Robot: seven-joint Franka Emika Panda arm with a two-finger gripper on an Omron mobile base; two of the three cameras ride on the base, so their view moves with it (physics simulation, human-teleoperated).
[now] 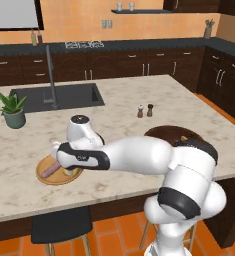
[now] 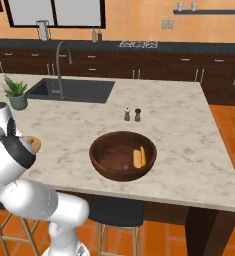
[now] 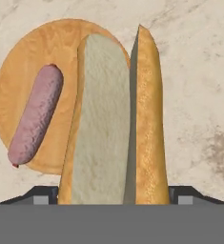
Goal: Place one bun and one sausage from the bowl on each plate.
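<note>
My gripper (image 3: 111, 196) hangs over the tan-orange wooden plate (image 3: 18, 76), shut on a split bun (image 3: 113, 124) that stands between the two fingertips (image 3: 43, 196). The bun's far end reaches over the plate's right half. A pink sausage (image 3: 36, 116) lies on the plate's left half. From the left base view, the hand (image 1: 81, 156) covers part of the plate (image 1: 45, 176) and the sausage (image 1: 51, 170) near the counter's front edge. The dark wooden bowl (image 2: 98, 152) sits to the right and holds another bun (image 2: 139, 158). The arm hides part of the bowl (image 1: 165, 132).
Salt and pepper shakers (image 2: 127, 114) stand behind the bowl. A sink (image 1: 64, 97) with a tall faucet (image 1: 50, 75) and a potted plant (image 1: 12, 110) occupy the counter's far left. A dark stool (image 1: 61, 226) sits below the front edge.
</note>
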